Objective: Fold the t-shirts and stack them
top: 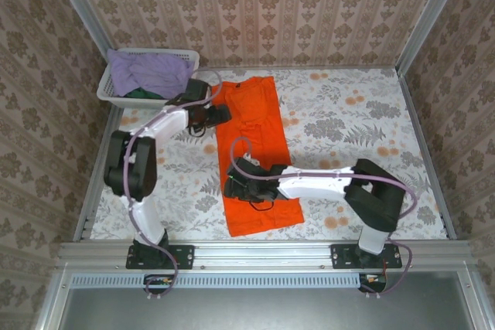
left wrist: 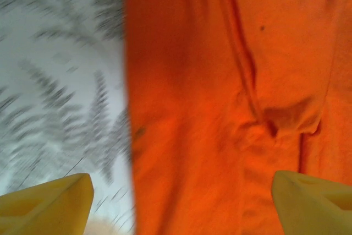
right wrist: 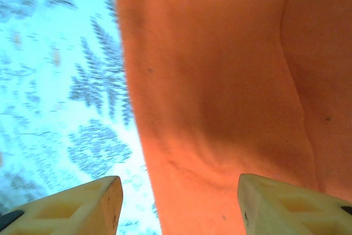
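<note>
Orange t-shirt (top: 255, 137) lies folded long on the surface (top: 356, 121), 12 to 6. Left tool (left wrist: 181, 180) and right tool (right wrist: 179, 181) hang spread, empty, over its 9 o'clock edge. Soft, probably light; pinch that edge.

T-shirt (top: 255, 133) lies lengthwise on the table (top: 348, 133), centre. My left gripper (top: 221, 116) over its far left edge, my right gripper (top: 230, 185) nearer. Basket (top: 188, 56), shirts (top: 147, 71) inside, far-left corner.

yellow jaws gape wide over the orange t-shirt (left wrist: 209, 81) edge on leaf-print tablecloth (left wrist: 55, 81).
</note>
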